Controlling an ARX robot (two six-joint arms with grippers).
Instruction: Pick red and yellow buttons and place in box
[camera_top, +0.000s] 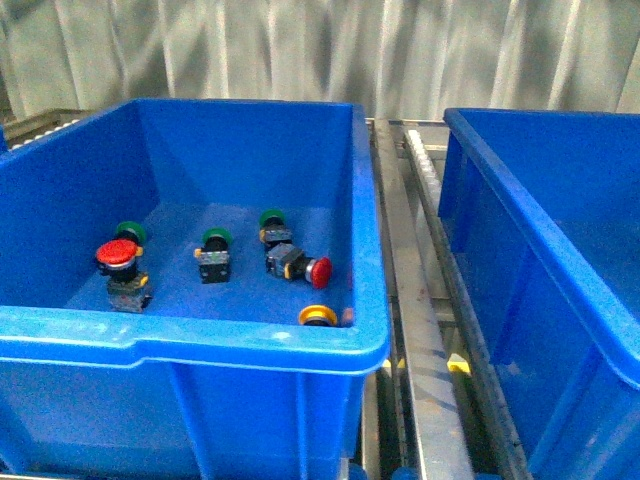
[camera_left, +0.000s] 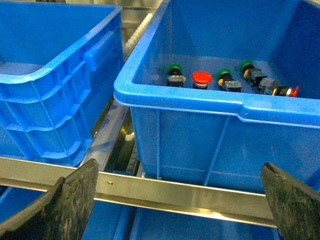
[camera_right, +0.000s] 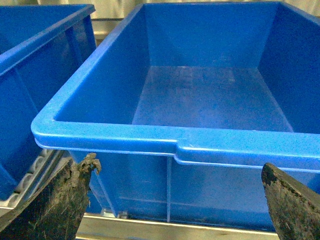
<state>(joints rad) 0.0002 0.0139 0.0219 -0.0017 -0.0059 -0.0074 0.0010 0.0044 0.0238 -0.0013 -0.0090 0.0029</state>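
Although the front view shows the yellow button (camera_top: 318, 316) at lower centre, inside the bin (camera_top: 200, 345) with a standing red button (camera_top: 118, 253) and a lying red button (camera_top: 318, 270), the left wrist view hides it. Left tool (camera_left: 180, 200) and right tool (camera_right: 175, 200) both stand apart, holding nothing.

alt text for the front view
Blue bin holding six push-buttons: an upright red button, a red button on its side, a yellow button against the near wall, three green buttons. A second blue bin sits right of it.
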